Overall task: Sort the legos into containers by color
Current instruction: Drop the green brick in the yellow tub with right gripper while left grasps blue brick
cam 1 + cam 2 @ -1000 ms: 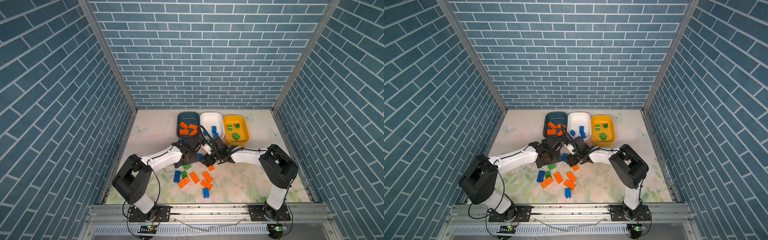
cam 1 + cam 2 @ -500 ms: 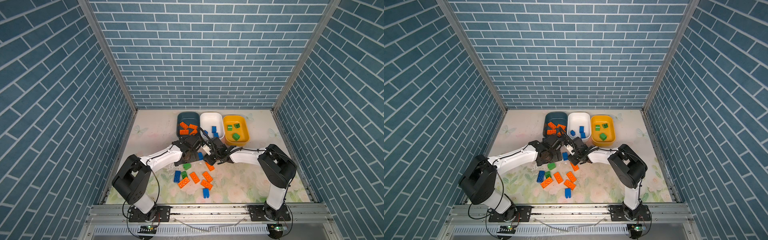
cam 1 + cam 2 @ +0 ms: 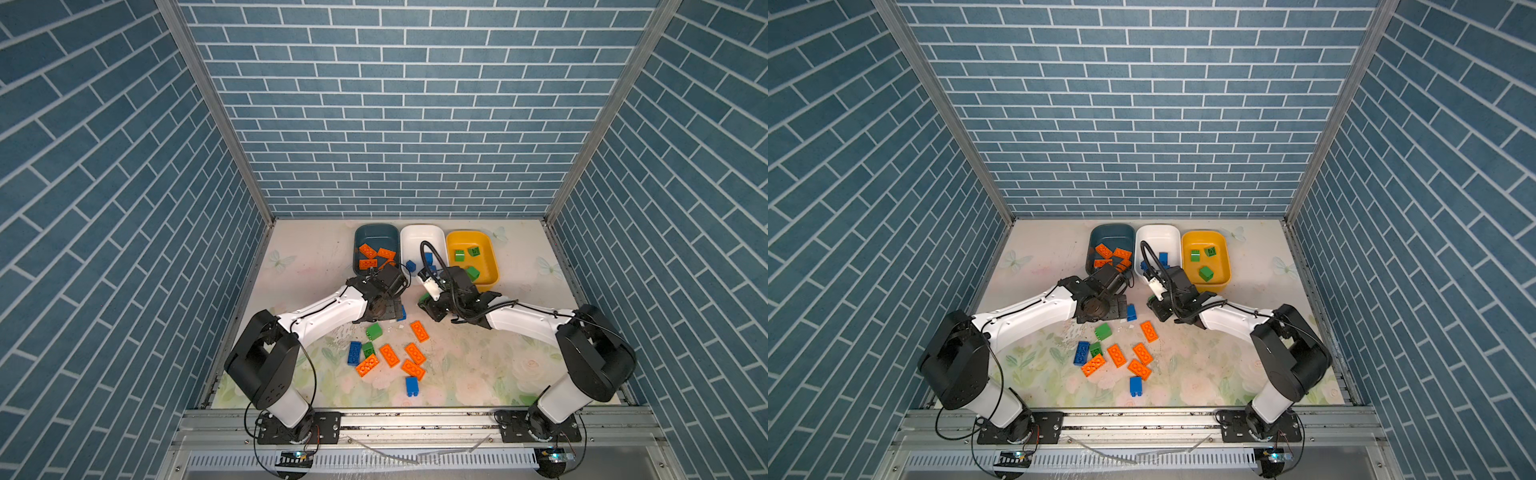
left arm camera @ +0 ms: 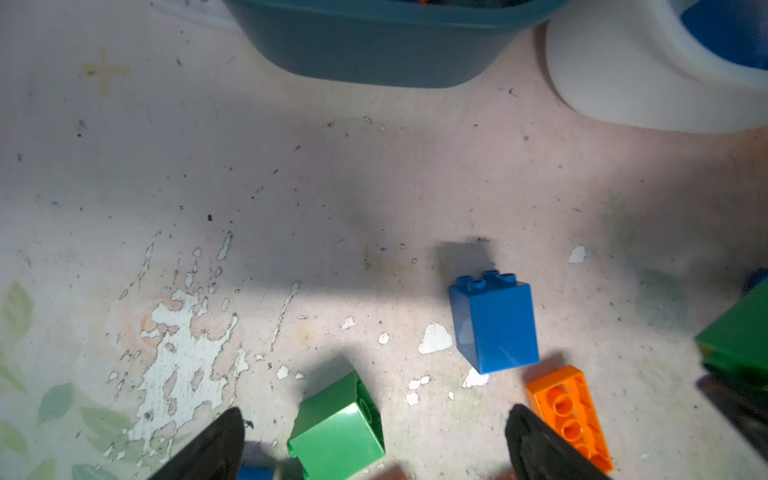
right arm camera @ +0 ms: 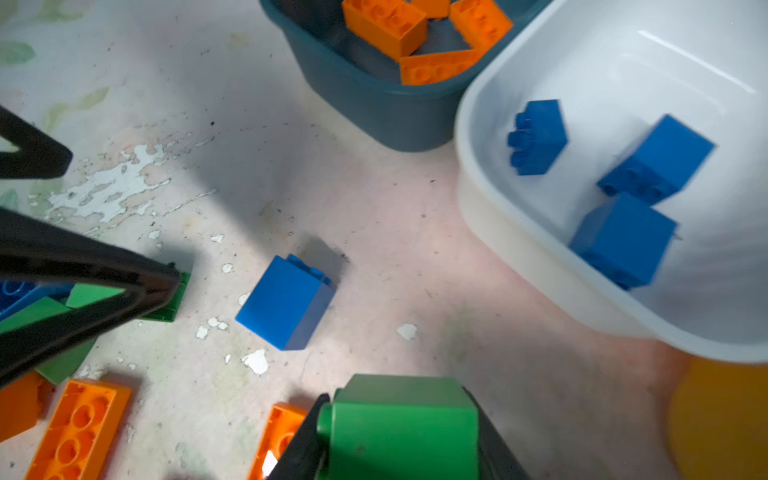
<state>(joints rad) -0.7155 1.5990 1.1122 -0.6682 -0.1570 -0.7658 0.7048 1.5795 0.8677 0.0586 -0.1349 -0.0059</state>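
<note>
Your left arm is stretched forward and inward, held low, with the left gripper (image 4: 374, 415) angled down and its jaws wide apart. Your right arm mirrors it from the other side. The right gripper (image 5: 399, 415) is clamped on a green brick (image 5: 405, 434). The two grippers are near each other, not touching.

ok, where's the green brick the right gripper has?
The green brick is clamped in the right gripper (right wrist view). In a top view it's mid-table, in front of the white tub, right of the upright blue block.
</note>
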